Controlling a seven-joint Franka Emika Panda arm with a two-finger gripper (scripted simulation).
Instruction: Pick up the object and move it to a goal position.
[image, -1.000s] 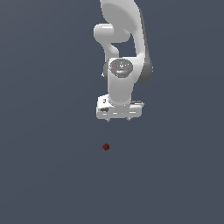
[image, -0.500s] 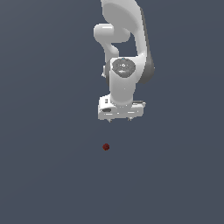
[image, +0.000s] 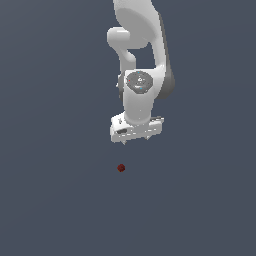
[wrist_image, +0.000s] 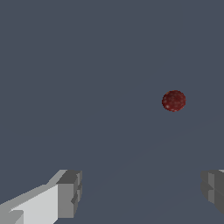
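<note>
Exterior view: arm (image: 142, 60) hangs downward, claw (image: 137, 140) spread above the ball (image: 121, 168)

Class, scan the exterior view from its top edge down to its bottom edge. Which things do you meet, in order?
Robot arm → gripper with its fingers pointing down → dark red ball, lying apart from the gripper on the grey surface.

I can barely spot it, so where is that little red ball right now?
In the exterior view the red ball lies alone on the dark grey floor, below the white gripper and slightly toward that view's left, untouched.
</note>
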